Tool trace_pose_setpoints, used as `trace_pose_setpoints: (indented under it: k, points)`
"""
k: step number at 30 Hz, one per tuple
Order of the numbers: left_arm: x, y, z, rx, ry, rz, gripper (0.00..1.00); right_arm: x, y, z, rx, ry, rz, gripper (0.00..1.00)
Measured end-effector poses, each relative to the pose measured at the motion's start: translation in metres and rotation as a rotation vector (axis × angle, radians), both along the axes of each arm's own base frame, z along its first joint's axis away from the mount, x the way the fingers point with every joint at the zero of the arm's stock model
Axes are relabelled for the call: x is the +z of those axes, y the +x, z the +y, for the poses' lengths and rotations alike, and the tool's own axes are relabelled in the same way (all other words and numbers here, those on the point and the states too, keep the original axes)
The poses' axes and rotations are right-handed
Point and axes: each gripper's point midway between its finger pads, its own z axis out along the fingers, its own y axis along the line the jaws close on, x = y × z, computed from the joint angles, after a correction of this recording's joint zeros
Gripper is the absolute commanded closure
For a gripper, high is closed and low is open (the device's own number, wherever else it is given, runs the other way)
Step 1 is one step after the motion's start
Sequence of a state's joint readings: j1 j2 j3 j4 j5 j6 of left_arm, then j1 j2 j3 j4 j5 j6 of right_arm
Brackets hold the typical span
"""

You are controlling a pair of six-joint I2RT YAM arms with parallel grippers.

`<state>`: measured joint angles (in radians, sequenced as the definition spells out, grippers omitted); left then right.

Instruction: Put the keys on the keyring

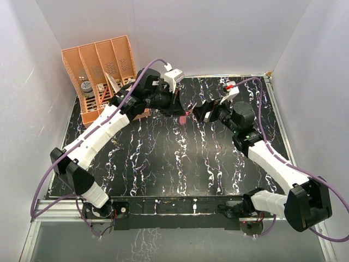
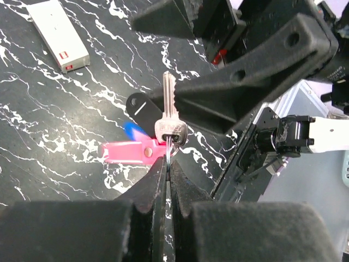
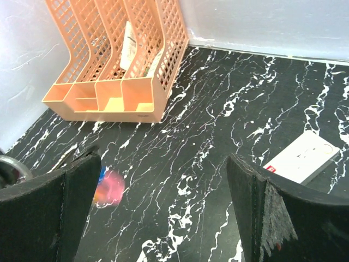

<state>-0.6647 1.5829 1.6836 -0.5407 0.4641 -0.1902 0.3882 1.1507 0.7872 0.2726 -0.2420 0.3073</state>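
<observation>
Tightly shut, L gripper (image 2: 168,164) pinches the keyring (image 2: 128,153) by its thin metal ring, pink fob sticking out left. Silver key (image 2: 170,109) stands upright at the ring, w/ blue key head (image 2: 133,130) and dark key head (image 2: 140,106) just beside. R gripper (image 3: 163,164) hovers near, jaws wide apart, holding nothing. White box (image 2: 57,35) lies well apart.

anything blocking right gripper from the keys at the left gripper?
Nothing visible. The open right gripper sits beside the silver key standing above the left gripper, shut on the keyring; gap bare. Blue key and dark key lie beside it; white box is well aside.
</observation>
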Motion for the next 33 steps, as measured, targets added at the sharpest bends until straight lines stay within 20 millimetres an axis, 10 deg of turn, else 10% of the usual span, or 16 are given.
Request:
trace_pose_setpoints:
  k: [21, 33]
  points:
    - [0.006, -0.013, 0.015, -0.031, 0.084, 0.020, 1.00, 0.019, -0.002, -0.015, -0.046, 0.016, -0.044, 0.02]
    - [-0.033, 0.012, 0.022, 0.028, 0.317, 0.034, 1.00, 0.011, -0.021, -0.003, 0.065, 0.016, -0.050, 0.02]
